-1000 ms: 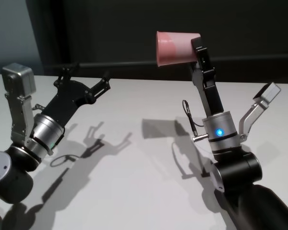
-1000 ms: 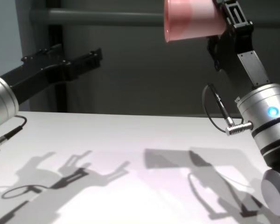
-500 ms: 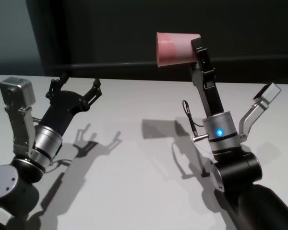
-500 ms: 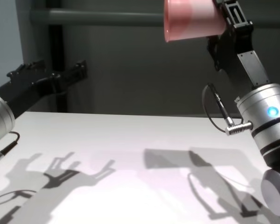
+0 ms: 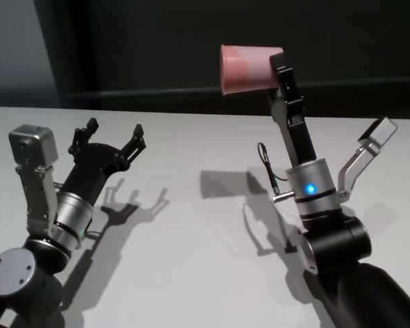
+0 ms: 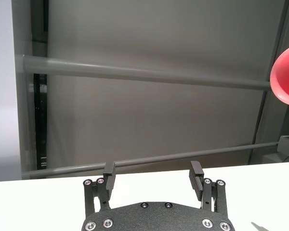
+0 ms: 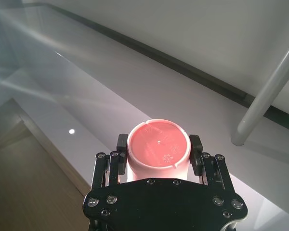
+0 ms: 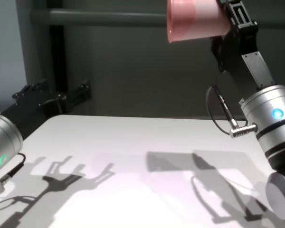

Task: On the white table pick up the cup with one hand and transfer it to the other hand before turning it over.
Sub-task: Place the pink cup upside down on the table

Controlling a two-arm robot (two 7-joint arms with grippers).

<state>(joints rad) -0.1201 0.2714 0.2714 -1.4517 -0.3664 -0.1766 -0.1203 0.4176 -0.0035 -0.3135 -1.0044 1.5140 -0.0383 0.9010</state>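
You have the cup [image 5: 246,68] high above the counter [image 5: 191,205], lying on its side in the right gripper [image 5: 277,72], whose jaws are clamped on the cup near its base while the rim points toward your left. The transfer looks done: the left gripper [image 5: 113,140] is low over the left part of the counter, well apart from the cup, jaws spread wide and holding nothing. What remains, by my reading, is the turn-over, so do it with the right wrist alone. Roll the wrist slowly about its own axis rather than swinging the forearm, because the cup is glossy and tapered and a sudden jerk could let it creep out of the jaws toward its narrow end. Keep the jaws firmly closed through the whole rotation; in the right wrist view the base sits squarely between the two fingers [image 7: 120,144], a good centred hold worth preserving. Keep the left arm, still lowering away from the cup, out of the sweep. Stop the roll once the rim faces the counter.
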